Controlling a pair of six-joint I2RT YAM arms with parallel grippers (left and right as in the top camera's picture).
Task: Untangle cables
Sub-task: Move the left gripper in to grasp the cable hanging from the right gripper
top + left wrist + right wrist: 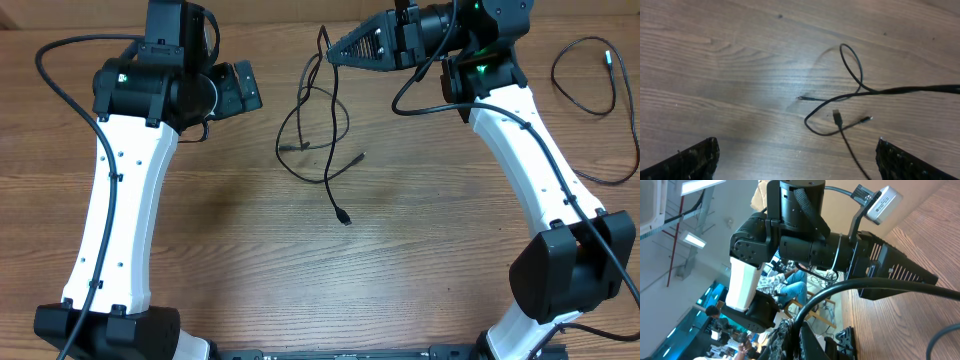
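A tangle of thin black cable hangs from my right gripper over the table's back middle, with plug tips spread toward the front. In the left wrist view the cable hangs ahead of my left gripper (797,152), whose fingers (695,160) stand wide apart above bare wood. My left gripper (250,88) hovers left of the tangle. My right gripper (330,52) is above the tangle's back end, shut on the cable (880,282), which hangs down from it and arcs away from the pinch at my right gripper (797,332).
Another thin black cable (590,85) lies by itself at the back right, beyond the right arm (530,170). The left arm (120,200) stretches along the left side. Bare wood lies in front of the tangle.
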